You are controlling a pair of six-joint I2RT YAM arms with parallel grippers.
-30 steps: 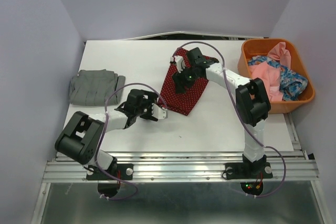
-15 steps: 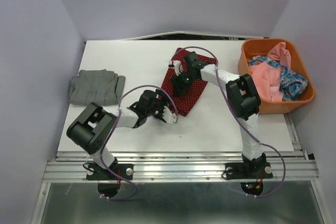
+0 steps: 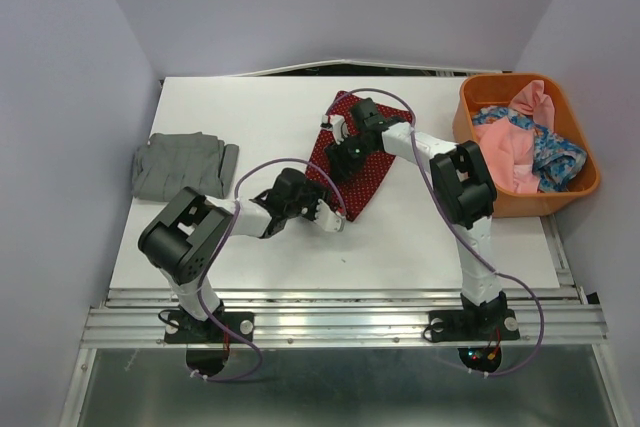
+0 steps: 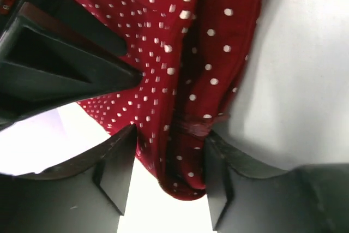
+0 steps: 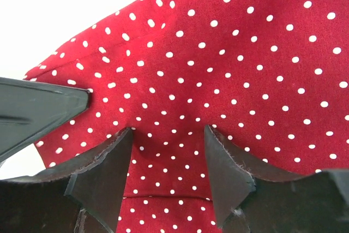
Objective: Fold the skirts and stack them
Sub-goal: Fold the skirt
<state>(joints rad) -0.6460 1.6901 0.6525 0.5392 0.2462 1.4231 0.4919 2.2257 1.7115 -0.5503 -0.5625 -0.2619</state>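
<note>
The dark red skirt with tiny white dots [image 3: 368,173] lies flat near the middle of the white table [image 3: 260,117], a long, narrow shape running at a slant from the far side toward the near edge, its narrow near end pointing at the left arm. The grey skirt [image 3: 180,165] sits well apart at the table's left side as a compact folded bundle. The blue flower-print skirt [image 3: 556,163] lies crumpled in the orange basket [image 3: 545,203] at the right, beside a pink cloth [image 3: 510,152]. From above, both arms meet on the red skirt: the left gripper [image 3: 328,217] is at its near tip and the right gripper [image 3: 340,159] is over its left edge further up, but that view is too small to show how the fingers stand. The wrist cameras do show it. The left gripper [image 4: 170,135] has its two fingers [image 4: 117,170] apart, and the skirt's [image 4: 180,53] near end sits in the gap between them, doubled over with a thick rolled fold down the middle and a gathered pucker beside the right-hand finger; a black angular machine part [image 4: 60,64] rests on the cloth beyond. The right gripper [image 5: 168,132] also has its fingers [image 5: 103,181] spread, low over smooth, flat skirt [image 5: 245,53] cloth. This view shows a stitched hem line following the curved edge where the cloth meets the white table, and a second seam crossing between the fingers, details lost from overhead.
</note>
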